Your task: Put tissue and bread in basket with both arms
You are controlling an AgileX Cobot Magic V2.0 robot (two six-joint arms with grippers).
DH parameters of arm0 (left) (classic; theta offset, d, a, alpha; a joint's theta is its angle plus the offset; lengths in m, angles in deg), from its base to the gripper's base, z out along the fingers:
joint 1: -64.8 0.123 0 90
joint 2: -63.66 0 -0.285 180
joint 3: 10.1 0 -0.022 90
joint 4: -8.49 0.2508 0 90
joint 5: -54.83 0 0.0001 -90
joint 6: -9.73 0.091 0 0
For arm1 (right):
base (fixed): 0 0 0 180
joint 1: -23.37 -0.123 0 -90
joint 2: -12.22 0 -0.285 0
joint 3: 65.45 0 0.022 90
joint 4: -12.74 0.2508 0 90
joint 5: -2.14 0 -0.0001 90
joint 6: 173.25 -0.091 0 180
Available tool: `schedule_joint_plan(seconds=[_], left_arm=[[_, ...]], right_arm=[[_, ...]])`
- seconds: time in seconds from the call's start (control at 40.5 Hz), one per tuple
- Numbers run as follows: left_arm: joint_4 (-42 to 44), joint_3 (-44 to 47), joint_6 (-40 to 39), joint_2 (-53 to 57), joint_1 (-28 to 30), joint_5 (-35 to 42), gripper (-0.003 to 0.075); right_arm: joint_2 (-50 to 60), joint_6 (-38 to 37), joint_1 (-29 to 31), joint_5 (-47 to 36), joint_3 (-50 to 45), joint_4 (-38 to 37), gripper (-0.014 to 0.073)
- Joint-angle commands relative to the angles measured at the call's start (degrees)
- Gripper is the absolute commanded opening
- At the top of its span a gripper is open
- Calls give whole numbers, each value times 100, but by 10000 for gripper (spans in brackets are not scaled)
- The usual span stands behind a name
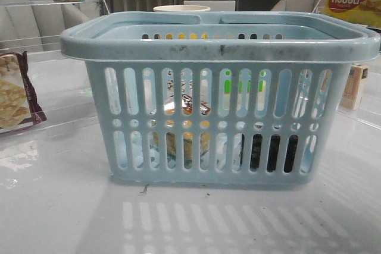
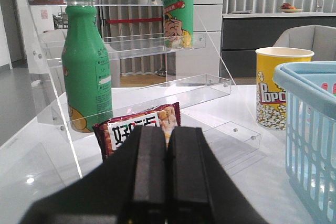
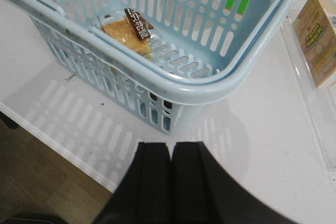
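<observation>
I see bread (image 3: 126, 32) and dark tissue (image 1: 271, 150) inside basket (image 1: 220, 43). Left gripper (image 2: 167, 174) and right gripper (image 3: 172, 182) pressed together, empty. Risk: right arm clipping basket rim at its 12 o'clock.

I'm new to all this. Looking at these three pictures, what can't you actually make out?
- The tissue: in the front view only dark patches behind the basket wall slots; in the right wrist view the near rim hides it.
- The bread: partly hidden by the rim and wall.
- The cracker packet: cut by the front view's left edge.
- Both arms: out of the front view. Left gripper and right gripper jaws are together, empty.
</observation>
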Motion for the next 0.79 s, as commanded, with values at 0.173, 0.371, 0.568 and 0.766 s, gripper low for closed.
schedule_joint_plan(seconds=[0.173,0.371,0.568,0.766], left_arm=[[-3,-5,-62,102,7,539,91],[-3,-5,-62,102,7,539,91],[-3,-5,-62,102,7,539,91],[-3,-5,-62,102,7,539,91]], right_arm=[[-6,44,9,-382,150,-40,55],[76,44,46,-413,65,-48,55],[929,44,1366,-1596,-898,-49,55],[2407,44,2345,-3093,-2374,-49,55]])
